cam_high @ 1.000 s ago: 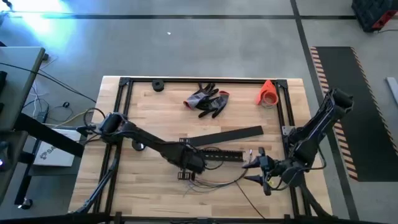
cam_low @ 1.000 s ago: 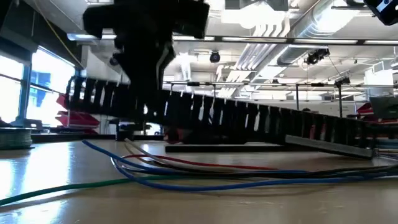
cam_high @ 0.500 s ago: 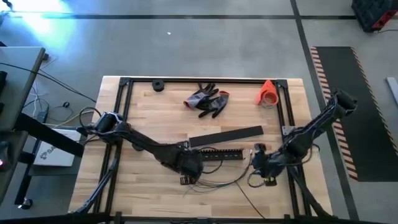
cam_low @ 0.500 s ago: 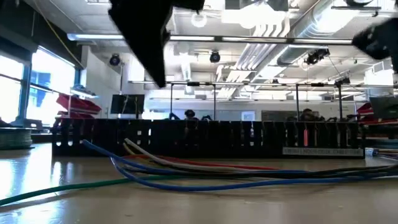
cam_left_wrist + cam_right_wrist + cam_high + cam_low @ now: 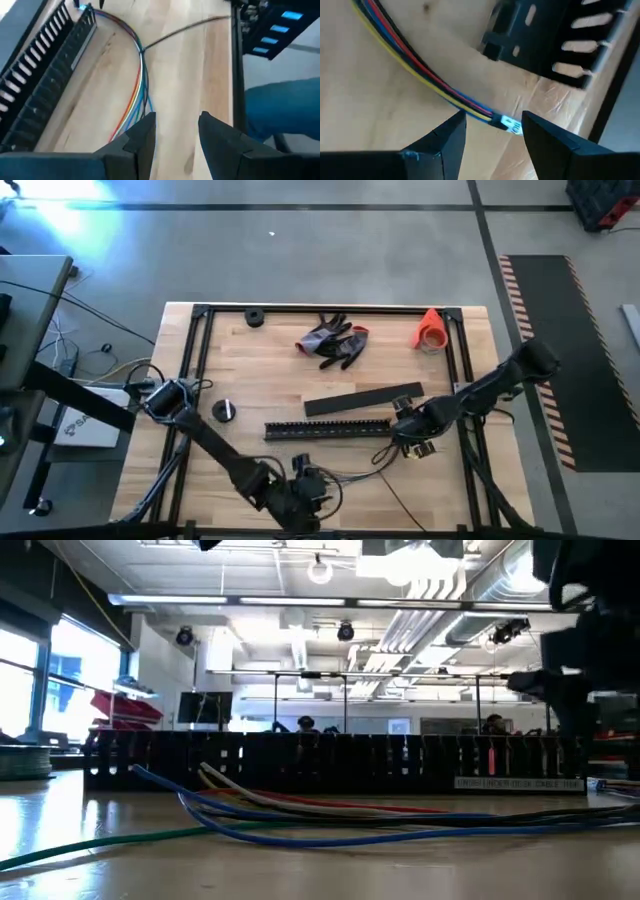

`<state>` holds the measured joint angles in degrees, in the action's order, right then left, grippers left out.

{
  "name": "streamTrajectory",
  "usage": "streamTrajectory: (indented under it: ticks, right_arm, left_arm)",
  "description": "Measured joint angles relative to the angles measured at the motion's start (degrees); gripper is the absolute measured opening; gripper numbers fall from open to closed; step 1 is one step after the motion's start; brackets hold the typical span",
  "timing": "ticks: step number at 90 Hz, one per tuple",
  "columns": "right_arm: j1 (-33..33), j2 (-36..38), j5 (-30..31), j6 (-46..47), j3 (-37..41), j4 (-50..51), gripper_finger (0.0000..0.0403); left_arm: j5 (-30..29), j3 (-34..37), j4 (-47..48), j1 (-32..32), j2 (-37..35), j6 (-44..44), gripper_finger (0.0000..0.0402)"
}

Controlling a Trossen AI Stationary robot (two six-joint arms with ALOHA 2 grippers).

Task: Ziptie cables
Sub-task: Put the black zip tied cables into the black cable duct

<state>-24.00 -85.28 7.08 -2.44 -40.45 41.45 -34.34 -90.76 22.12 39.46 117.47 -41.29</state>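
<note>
- Where the cables (image 5: pixel 350 475) lie, it's the near-centre of the wooden table (image 5: pixel 260 370), a loose thin bundle running from the left gripper (image 5: pixel 312 485) at the front edge up & right to the right gripper (image 5: pixel 405 442).
- Seen low across the top, the strands fan out flat on the wood: blue, red, pale grey, one green (image 5: pixel 100 843) trailing off alone.
- Just behind them lies a long black slotted strip (image 5: pixel 325 429), comb-like w/ open teeth; a 2nd flat black strip (image 5: pixel 362 400) sits beside it, angled, farther back.
- Right gripper: fingers apart, nothing between them, hovering over the cable end w/ a small pale connector (image 5: pixel 509 123), next to the slotted strip's end.
- Left gripper: fingers spread too, holding nothing, over the bundle near the table's front edge.
- Back of table: grey-&-red gloves (image 5: pixel 332 341), orange tape roll (image 5: pixel 430 330), small black roll (image 5: pixel 254 318); another black disc (image 5: pixel 223 411) on the left side.
- Table is pale planked wood inside a black metal frame (image 5: pixel 196 340); bare wood left of centre & around the gloves.
- Beyond: grey concrete floor, striped mat on the right, open workshop w/ ceiling ducts & lights.
</note>
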Motion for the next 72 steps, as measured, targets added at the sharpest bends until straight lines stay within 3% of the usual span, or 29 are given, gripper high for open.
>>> streamTrajectory:
  ticks: [23,38,48,72]
  right_arm:
    - [1.63,-5.01,-3.11,-3.22,-0.52,0.13,0.0165]
    - [0.31,-5.33,-4.84,-1.87,-0.88,0.77,0.0080]
    - [-1.48,-5.84,-5.84,5.20,-3.21,3.71,0.0013]
    - [-8.25,-5.96,-19.35,29.03,-9.85,5.30,0.0003]
  left_arm:
    - [-0.43,0.03,0.03,0.35,1.83,-3.06,0.0129]
    - [-0.77,0.07,-0.14,0.23,1.79,-3.12,0.0129]
    - [-0.78,0.07,-0.18,-0.13,1.87,-2.71,0.0129]
    - [5.57,0.02,-0.26,-3.00,6.66,3.37,0.0145]
